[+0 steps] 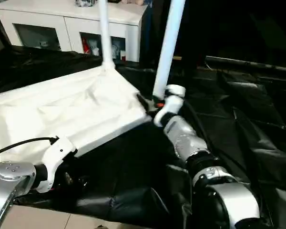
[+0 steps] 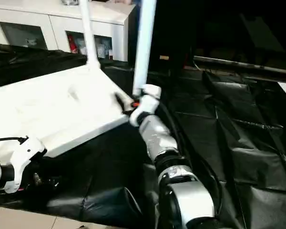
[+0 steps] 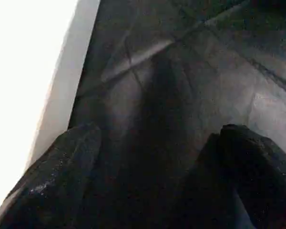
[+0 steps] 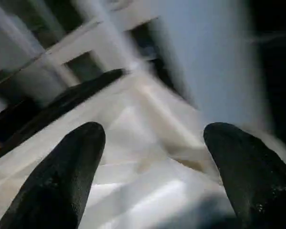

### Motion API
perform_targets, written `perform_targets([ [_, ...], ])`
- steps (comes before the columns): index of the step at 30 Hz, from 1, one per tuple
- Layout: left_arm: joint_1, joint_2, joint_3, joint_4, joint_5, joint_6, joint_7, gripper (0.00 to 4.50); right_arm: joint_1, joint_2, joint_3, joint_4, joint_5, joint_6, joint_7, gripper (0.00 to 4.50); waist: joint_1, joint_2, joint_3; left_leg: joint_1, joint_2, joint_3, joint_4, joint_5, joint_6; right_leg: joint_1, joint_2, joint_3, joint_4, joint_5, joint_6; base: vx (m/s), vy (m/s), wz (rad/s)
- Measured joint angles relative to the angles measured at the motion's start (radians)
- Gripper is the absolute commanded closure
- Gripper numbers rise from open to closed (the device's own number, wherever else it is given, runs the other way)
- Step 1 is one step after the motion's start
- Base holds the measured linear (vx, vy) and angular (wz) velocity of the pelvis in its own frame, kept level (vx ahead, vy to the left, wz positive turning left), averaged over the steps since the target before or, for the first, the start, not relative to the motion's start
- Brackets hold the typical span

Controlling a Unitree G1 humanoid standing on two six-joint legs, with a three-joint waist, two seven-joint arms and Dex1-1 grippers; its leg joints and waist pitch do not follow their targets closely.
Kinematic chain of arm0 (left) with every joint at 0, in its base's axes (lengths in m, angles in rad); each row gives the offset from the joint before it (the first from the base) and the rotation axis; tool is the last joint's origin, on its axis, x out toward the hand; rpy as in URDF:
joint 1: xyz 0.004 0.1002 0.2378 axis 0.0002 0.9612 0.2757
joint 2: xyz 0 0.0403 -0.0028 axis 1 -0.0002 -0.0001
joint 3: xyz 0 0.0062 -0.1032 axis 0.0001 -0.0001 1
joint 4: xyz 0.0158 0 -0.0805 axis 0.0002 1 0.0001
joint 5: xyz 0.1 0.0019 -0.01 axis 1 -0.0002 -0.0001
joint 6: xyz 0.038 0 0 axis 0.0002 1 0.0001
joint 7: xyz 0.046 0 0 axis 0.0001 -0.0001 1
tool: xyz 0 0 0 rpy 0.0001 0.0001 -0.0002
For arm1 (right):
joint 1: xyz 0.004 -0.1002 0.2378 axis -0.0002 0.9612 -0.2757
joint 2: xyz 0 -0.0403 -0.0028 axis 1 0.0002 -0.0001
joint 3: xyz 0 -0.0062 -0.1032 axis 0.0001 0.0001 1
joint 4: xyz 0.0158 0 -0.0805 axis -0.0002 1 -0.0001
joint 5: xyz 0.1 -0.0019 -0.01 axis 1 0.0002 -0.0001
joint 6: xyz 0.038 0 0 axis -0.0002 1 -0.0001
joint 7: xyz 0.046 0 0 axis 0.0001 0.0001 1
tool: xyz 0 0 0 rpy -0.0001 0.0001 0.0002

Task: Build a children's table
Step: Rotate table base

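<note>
The children's table lies upside down on the black cloth, its white top [image 1: 62,109] showing a ribbed underside. Two white tube legs stand upright in its far corners, one at the back [image 1: 105,33] and one on the right [image 1: 167,47]. My right gripper [image 1: 144,102] is at the right corner, beside the base of that right leg. Its fingers [image 4: 62,176] stand apart over the ribbed corner, holding nothing. My left gripper [image 3: 157,157] hangs low by the top's near edge [image 3: 62,95], open over the cloth.
A white cabinet [image 1: 71,24] with glass-fronted compartments stands behind the table top. Creased black cloth [image 1: 238,119] covers the work surface to the right and front. A strip of pale floor [image 1: 47,219] shows at the near edge.
</note>
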Motion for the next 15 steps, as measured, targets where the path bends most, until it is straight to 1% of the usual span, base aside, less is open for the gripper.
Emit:
perform_targets([
  [1,0.0,-0.001,0.0,0.001,0.001,-0.005,0.003,0.02,-0.003,-0.007,-0.008,0.006,0.003,-0.005,-0.015,0.65,0.0,-0.001,0.0,0.0,0.0,0.0,0.0,0.0,0.0,0.0,0.0,0.0,0.001,0.0,0.0,0.0,0.0,0.0],
  [5,0.0,-0.01,-0.002,0.01,0.002,-0.052,0.019,0.02,-0.026,-0.046,-0.03,0.059,0.0,-0.068,-0.07,0.65,-0.004,-0.001,0.0,0.0,0.002,-0.001,0.0,0.001,-0.001,-0.001,0.004,0.0,0.003,0.0,0.0,0.0,0.0,0.0],
  [8,0.0,-0.023,-0.007,0.021,0.013,-0.103,0.029,0.02,-0.043,-0.062,-0.046,0.089,-0.009,-0.089,-0.079,0.65,-0.004,-0.001,0.001,0.0,0.004,-0.004,0.0,0.002,-0.004,-0.002,0.007,0.0,0.004,0.001,-0.001,0.0,0.0,0.0],
  [10,-0.006,-0.044,-0.007,0.021,0.013,-0.114,0.038,0.02,-0.045,-0.071,-0.048,0.091,-0.01,-0.09,-0.055,0.65,-0.004,-0.003,0.001,0.0,0.004,-0.004,0.0,0.002,-0.004,-0.002,0.007,0.0,0.004,0.001,-0.001,0.0,0.0,0.0],
  [11,-0.019,-0.063,-0.005,0.019,0.002,-0.115,0.042,0.02,-0.045,-0.081,-0.042,0.091,-0.015,-0.086,-0.016,0.65,-0.003,-0.004,0.001,-0.001,0.004,-0.004,0.0,0.002,-0.004,-0.002,0.007,0.0,0.005,0.001,-0.001,0.0,0.0,0.0],
  [12,-0.037,-0.084,0.001,0.012,-0.019,-0.109,0.04,0.02,-0.045,-0.096,-0.02,0.091,-0.034,-0.077,0.023,0.65,-0.001,-0.005,0.001,-0.002,0.004,-0.004,0.0,0.003,-0.004,-0.002,0.007,0.0,0.005,0.001,-0.002,0.0,0.0,0.0],
  [13,-0.054,-0.095,0.006,-0.008,-0.04,-0.104,0.039,0.02,-0.045,-0.11,0.007,0.091,-0.057,-0.068,0.059,0.65,0.0,-0.007,0.001,-0.002,0.004,-0.004,0.0,0.003,-0.004,-0.002,0.007,0.0,0.005,0.004,-0.006,0.0,0.0,0.0],
  [14,-0.075,-0.1,0.009,-0.033,-0.064,-0.099,0.036,0.02,-0.043,-0.12,0.045,0.089,-0.088,-0.062,0.097,0.65,0.0,-0.009,0.001,-0.002,0.004,-0.004,0.0,0.003,-0.004,-0.002,0.007,0.001,0.005,0.004,-0.006,0.0,0.0,0.0],
  [15,-0.09,-0.101,0.011,-0.05,-0.075,-0.097,0.034,0.02,-0.04,-0.132,0.076,0.086,-0.114,-0.06,0.129,0.65,-0.001,-0.009,0.001,-0.002,0.004,-0.004,0.001,0.003,-0.004,-0.002,0.007,0.001,0.004,0.004,-0.006,0.0,0.0,0.0],
])
